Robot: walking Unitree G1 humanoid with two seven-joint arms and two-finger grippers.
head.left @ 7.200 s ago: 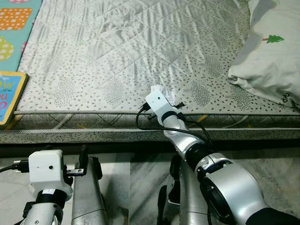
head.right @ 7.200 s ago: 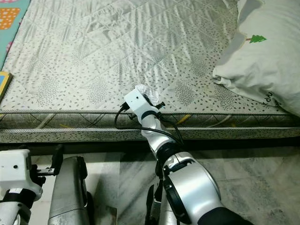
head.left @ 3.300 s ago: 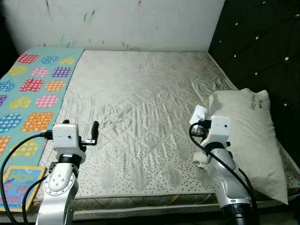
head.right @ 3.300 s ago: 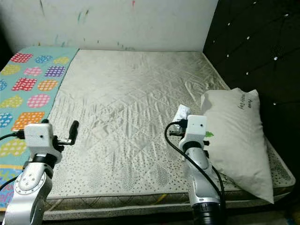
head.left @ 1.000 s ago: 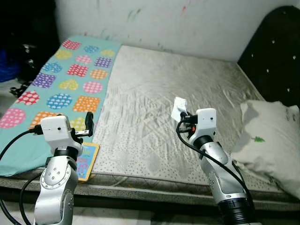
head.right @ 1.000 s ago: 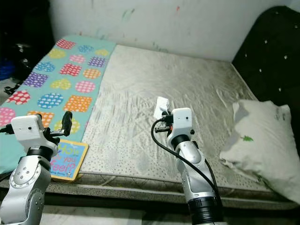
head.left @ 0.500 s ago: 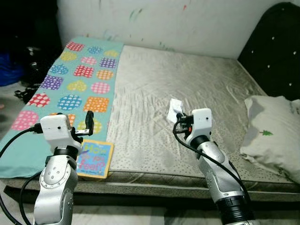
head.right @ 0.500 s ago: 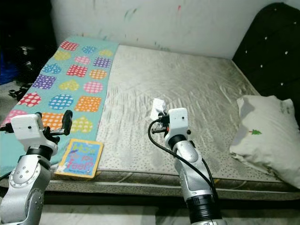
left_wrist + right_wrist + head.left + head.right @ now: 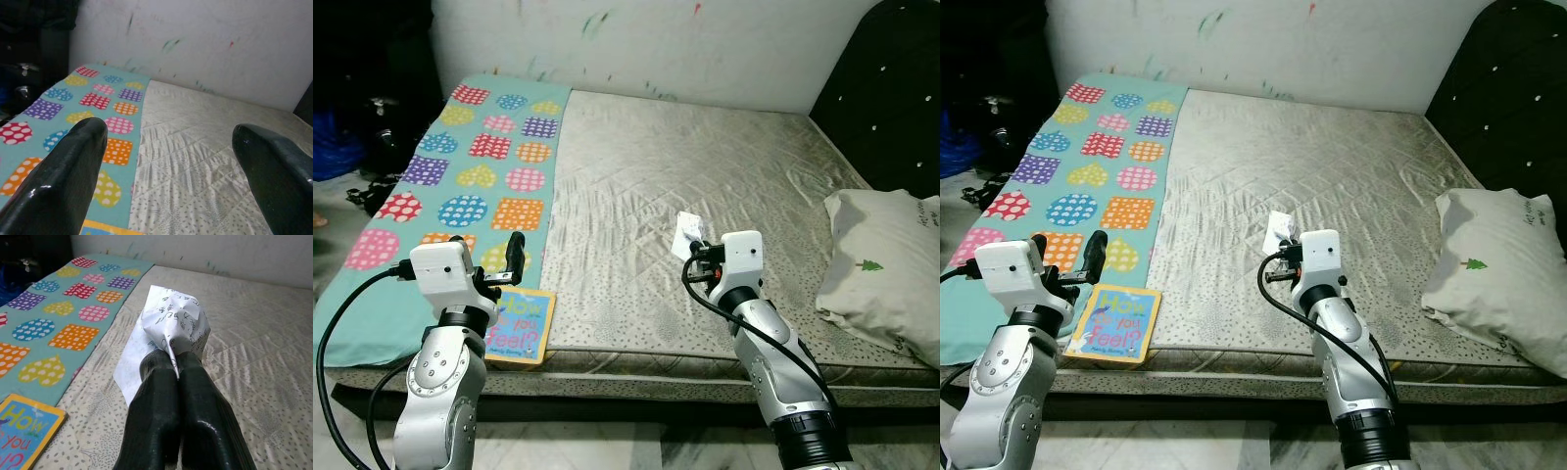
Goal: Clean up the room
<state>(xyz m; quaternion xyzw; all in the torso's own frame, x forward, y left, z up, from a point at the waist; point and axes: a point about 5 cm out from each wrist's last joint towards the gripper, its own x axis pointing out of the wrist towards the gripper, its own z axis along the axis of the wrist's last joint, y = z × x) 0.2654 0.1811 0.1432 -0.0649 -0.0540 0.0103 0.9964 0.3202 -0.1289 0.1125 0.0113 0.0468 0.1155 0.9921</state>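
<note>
While our right gripper [image 9: 173, 363] pinches a crumpled white paper with handwriting [image 9: 173, 328] above the grey quilted mattress [image 9: 705, 166], fingers closed on it, our left gripper [image 9: 514, 257] hangs spread wide over a blue-and-yellow children's book [image 9: 521, 325] near the mattress edge.

Both arms raised forward, right claw [image 9: 1282, 246] pinched closed, left claw [image 9: 515, 257] spread
</note>
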